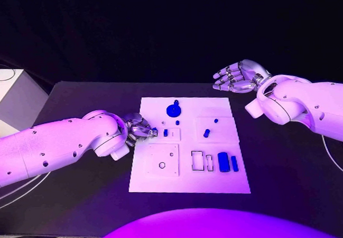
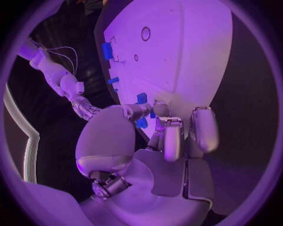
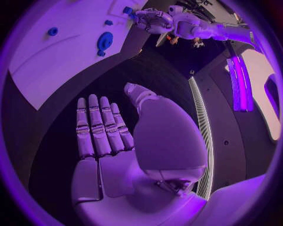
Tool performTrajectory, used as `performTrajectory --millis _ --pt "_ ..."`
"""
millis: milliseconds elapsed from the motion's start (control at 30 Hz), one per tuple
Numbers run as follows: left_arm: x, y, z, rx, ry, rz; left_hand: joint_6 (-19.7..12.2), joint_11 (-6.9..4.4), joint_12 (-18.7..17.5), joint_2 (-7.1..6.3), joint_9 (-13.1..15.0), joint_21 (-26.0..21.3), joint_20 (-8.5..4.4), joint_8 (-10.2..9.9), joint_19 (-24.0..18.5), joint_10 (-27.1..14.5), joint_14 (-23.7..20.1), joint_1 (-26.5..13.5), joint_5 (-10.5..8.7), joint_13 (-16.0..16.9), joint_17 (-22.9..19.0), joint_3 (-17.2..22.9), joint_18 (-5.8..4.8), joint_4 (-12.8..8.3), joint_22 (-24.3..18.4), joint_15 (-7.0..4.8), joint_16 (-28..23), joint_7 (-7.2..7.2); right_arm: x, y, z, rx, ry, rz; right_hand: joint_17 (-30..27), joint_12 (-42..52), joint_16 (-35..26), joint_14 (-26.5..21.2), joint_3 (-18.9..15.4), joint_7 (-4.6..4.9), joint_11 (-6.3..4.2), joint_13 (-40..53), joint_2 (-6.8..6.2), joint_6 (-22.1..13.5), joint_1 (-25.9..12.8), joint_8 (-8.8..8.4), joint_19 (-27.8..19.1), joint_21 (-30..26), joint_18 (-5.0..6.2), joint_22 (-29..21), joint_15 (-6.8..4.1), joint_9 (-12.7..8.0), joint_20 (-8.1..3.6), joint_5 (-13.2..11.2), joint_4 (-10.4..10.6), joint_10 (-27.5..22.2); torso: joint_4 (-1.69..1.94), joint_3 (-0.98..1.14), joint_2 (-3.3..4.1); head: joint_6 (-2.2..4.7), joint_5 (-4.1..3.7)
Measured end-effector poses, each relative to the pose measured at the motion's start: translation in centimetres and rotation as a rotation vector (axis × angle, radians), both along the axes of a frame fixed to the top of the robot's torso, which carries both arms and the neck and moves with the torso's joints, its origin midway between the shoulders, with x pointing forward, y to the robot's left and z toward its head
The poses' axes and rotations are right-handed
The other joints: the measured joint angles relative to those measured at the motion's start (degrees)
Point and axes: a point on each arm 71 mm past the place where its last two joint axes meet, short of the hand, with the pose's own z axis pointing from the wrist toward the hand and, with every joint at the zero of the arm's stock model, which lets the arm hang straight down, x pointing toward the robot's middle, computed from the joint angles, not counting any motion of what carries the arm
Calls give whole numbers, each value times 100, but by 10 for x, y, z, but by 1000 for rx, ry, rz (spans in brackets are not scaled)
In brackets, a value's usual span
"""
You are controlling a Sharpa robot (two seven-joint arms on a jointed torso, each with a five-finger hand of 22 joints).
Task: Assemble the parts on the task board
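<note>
Black table point(image 1: 83, 202) under white task board point(image 1: 220, 185).

The left arm point(image 1: 55, 148) reaches in low from the side, its hand point(image 1: 137, 129) turned inward with the fingers point(image 2: 171, 136) curled close together, the tips pinched on a small blue part point(image 2: 141, 123). The right arm point(image 1: 312, 105) is bent and raised. The right hand point(image 1: 238, 76) is held up with the palm open and the fingers point(image 3: 97, 125) straight, side by side, holding nothing.
</note>
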Motion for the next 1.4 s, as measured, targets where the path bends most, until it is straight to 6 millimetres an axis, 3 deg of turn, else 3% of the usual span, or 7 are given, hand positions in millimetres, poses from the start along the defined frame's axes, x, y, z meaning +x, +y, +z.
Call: performTrajectory --millis 267,333,400,933,1133,1333,1400 --pt "-1 0 -1 -35 14 -1 -42 30 0 179 27 -82 18 112 -61 -92 0 -245 -221 -131 0 140 1 140 -82 41 -51 19 0 0 -1 -1 4 1 -8 0 0 0 0 0 0 0 0 0 0 0 0 0 0 -5 0 0 0 0 0 0 -1 0 0 0 0" --pt "-1 0 -1 -46 19 -3 -81 30 -28 252 32 -94 31 115 -74 -133 0 -318 -224 -181 0 152 91 149 -111 41 -51 36 0 -1 -1 -1 6 1 -8 0 0 0 0 0 0 0 0 0 0 0 0 0 0 -5 0 0 0 0 0 0 -1 0 0 0 -1" --pt "-2 0 -1 -54 22 -6 -92 38 -29 267 32 -128 18 115 -105 -165 0 -395 -257 -213 0 438 90 -136 -134 41 -78 50 0 -1 -2 -2 6 1 -8 0 0 0 0 0 0 0 0 0 0 0 -1 0 0 -6 0 0 -2 0 0 0 -1 0 0 0 -4" --pt "3 7 11 -130 48 -27 -111 19 -29 715 141 -138 9 258 -154 -286 0 -1565 -290 -258 0 681 90 -302 -131 41 -90 67 -1 -2 -3 -3 11 1 -15 0 0 0 0 0 0 0 0 0 0 0 -21 0 0 -19 0 -5 -22 0 1 0 -1 3 -4 0 -13" --pt "8 11 13 -127 78 -56 -110 0 1 805 237 -138 9 298 -153 -306 0 -2130 -321 -263 0 1123 90 -650 -98 41 -89 66 -1 -3 -3 -4 12 0 -15 0 0 0 0 0 0 0 0 0 0 0 -21 0 0 -19 0 -5 -22 0 1 0 -1 4 -4 0 -13" --pt "17 14 18 -111 106 -90 -55 -32 42 900 405 -85 -12 390 -174 -275 0 -2706 -292 -181 0 1225 90 -751 -25 41 -39 120 -1 -3 -3 -4 13 0 -25 0 0 0 8 20 0 0 0 21 0 0 -41 0 0 -34 0 -4 -1 22 -8 0 -3 2 -3 0 -13" --pt "20 14 19 -105 114 -99 -14 -85 93 914 481 -4 -46 414 -139 -220 14 -2934 -289 -104 0 1472 90 -998 47 27 -4 137 -1 -3 -3 -4 13 0 -26 0 0 0 16 20 0 0 0 21 0 0 -41 0 0 -35 0 -4 -1 22 -15 0 -3 2 -3 0 -13"
